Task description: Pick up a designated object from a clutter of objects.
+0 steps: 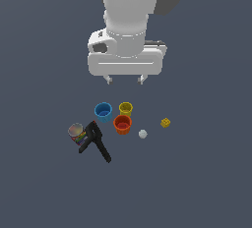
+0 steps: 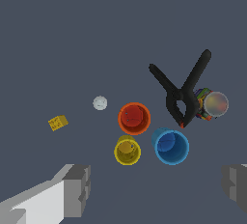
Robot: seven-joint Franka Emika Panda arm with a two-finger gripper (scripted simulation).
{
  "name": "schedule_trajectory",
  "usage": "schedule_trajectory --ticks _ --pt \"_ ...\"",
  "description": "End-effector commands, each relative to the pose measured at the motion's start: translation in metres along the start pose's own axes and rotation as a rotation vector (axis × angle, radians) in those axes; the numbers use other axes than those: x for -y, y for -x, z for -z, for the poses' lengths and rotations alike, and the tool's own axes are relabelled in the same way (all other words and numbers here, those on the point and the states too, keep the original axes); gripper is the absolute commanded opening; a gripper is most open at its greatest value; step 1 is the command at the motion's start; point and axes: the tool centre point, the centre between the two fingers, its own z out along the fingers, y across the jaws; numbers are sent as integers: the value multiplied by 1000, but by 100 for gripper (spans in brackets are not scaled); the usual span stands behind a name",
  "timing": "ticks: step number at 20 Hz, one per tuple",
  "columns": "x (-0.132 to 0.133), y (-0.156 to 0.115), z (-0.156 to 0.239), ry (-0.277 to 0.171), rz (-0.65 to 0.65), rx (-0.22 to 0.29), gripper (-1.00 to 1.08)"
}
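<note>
The tiny white-grey ball [image 1: 142, 134] lies on the dark floor between the orange cup [image 1: 122, 124] and the yellow block [image 1: 166, 122]; it also shows in the wrist view [image 2: 100, 103]. My gripper [image 1: 125, 79] hangs open and empty well above the clutter, behind the blue cup [image 1: 103, 111] and yellow cup [image 1: 126, 108]. Its fingers [image 2: 77, 189] are spread wide in the wrist view, with nothing between them. The black clamp [image 1: 95, 141] lies against the colourful-labelled can [image 1: 76, 133].
In the wrist view the orange cup [image 2: 134, 118], yellow cup [image 2: 127, 150] and blue cup [image 2: 171, 146] cluster together, with the clamp [image 2: 183, 92] and can [image 2: 212, 104] beyond them and the yellow block [image 2: 58, 122] apart on the ball's other side.
</note>
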Motion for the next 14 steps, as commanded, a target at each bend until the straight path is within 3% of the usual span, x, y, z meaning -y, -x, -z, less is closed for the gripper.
schedule_trajectory --ticks 1,14 --pt "0 0 0 0 0 0 100" --pt "3 -8 12 -7 18 -38 100"
